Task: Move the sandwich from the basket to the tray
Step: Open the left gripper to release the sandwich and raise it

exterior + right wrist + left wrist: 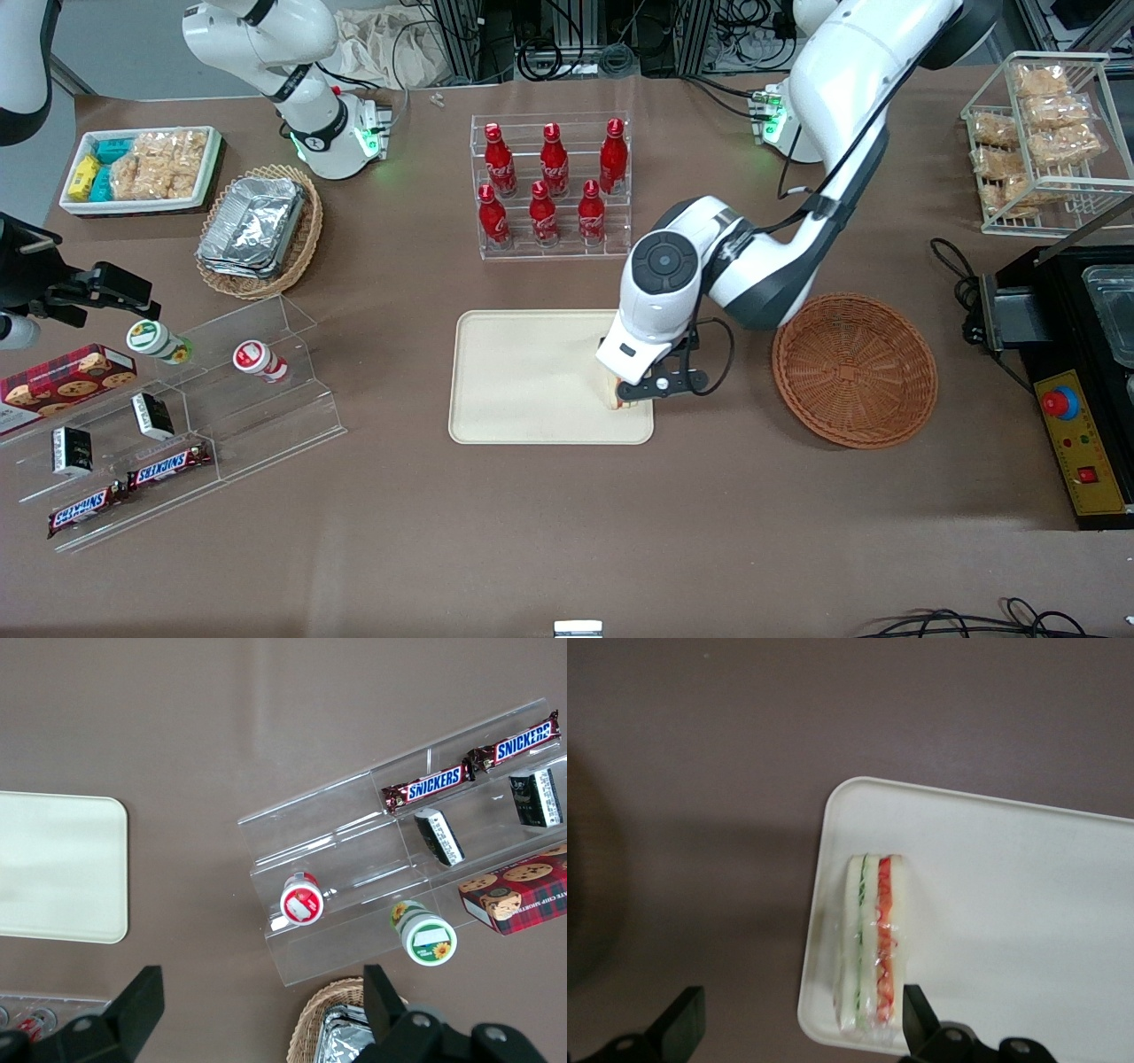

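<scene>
The sandwich (873,939), wrapped in clear film, stands on the cream tray (1010,904) with its green and red filling edge facing up. It sits by the tray's side edge, toward the working arm's end. My left gripper (802,1019) hangs open just above it, one dark finger (917,1014) beside the red layer and the other finger (682,1020) out over the bare table. From the front, the gripper (633,392) covers most of the sandwich (616,403) on the tray (523,372). The reddish-brown basket (855,368) stands beside the tray, holding nothing.
A clear rack of red bottles (554,182) stands farther from the camera than the tray. A tan basket of foil containers (257,230) and a clear stepped snack display (177,408) lie toward the parked arm's end. A black control box (1076,390) sits past the basket.
</scene>
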`<state>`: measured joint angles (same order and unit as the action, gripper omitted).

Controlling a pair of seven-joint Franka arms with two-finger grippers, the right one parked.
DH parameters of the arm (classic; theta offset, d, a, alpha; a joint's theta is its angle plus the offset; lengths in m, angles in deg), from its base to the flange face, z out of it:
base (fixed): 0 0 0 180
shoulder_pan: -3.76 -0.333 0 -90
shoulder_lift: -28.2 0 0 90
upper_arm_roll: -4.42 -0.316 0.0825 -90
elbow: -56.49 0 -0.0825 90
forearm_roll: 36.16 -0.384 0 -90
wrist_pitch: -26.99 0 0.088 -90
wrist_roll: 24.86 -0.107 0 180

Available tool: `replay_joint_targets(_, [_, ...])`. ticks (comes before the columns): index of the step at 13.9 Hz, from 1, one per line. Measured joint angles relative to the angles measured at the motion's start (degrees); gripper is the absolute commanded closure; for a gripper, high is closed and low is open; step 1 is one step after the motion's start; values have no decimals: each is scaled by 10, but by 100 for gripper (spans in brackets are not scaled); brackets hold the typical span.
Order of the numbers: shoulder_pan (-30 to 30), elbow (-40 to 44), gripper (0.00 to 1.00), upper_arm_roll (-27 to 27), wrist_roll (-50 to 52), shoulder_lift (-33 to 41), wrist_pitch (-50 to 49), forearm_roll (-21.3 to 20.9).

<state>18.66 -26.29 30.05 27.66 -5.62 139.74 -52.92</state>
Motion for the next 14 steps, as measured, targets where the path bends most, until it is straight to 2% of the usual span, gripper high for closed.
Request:
replay_joint_targets(5, [-97,14,0,-3,-148,89,-126,104])
replay_joint_targets(8, [-139,14,0,-14,-222,144,-205,119])
replay_joint_targets(11, [-140,13,0,-78,-324,203,-287,145])
replay_joint_targets(14, [-140,-10,0,-123,-364,258,-318,154])
